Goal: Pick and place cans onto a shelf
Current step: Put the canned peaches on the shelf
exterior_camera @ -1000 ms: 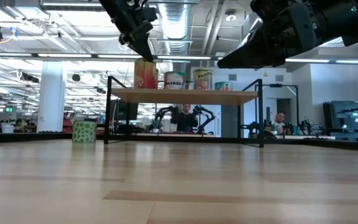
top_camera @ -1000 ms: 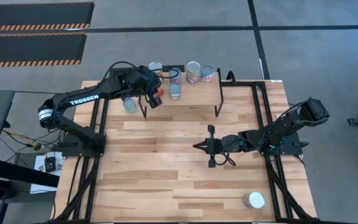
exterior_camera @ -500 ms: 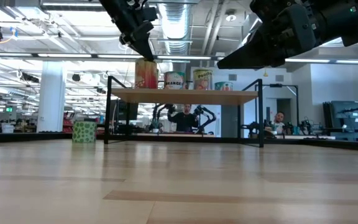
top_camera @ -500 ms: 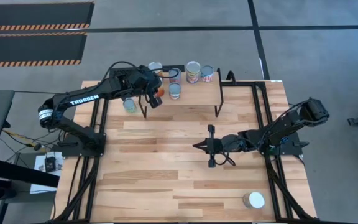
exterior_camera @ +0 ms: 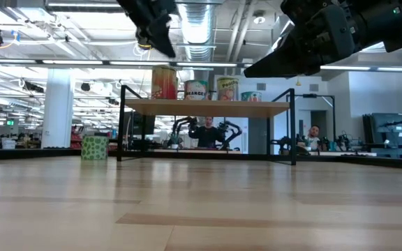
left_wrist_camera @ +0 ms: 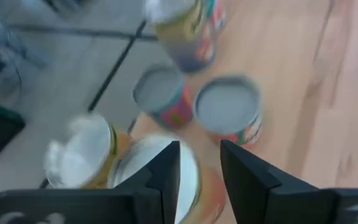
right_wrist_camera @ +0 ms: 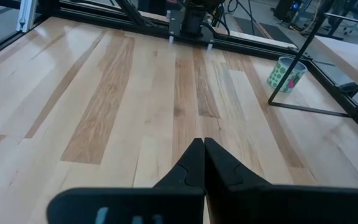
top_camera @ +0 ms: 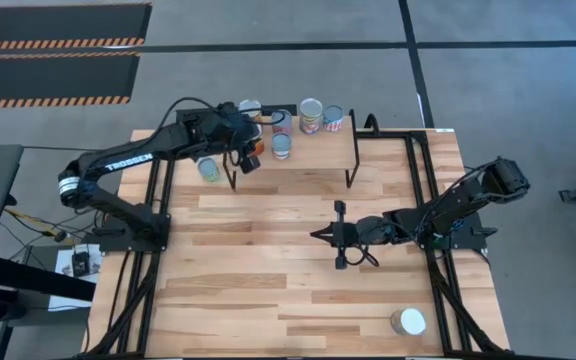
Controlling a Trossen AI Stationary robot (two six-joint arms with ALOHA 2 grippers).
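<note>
The shelf [exterior_camera: 204, 107] stands at the table's far side with several cans on its top. The leftmost of them is a red and yellow can [exterior_camera: 164, 82], upright at the shelf's left end. My left gripper [exterior_camera: 163, 44] hangs open just above that can and clear of it. In the left wrist view its fingers [left_wrist_camera: 199, 149] stand apart over the can's pale top [left_wrist_camera: 160, 177]. A green can [top_camera: 208, 168] rests on its base on the table, left of the shelf. My right gripper [top_camera: 318, 236] waits shut over the middle of the table.
A white-topped can [top_camera: 407, 321] stands near the table's front right corner. Black frame rails [top_camera: 423, 200] run along the table's left and right sides. Bare wood [right_wrist_camera: 104, 99] lies between the shelf and the near edge. People and other arms show in the room behind.
My left gripper has opened and risen a little above the red and yellow can. The can stays upright on the shelf's left end.
</note>
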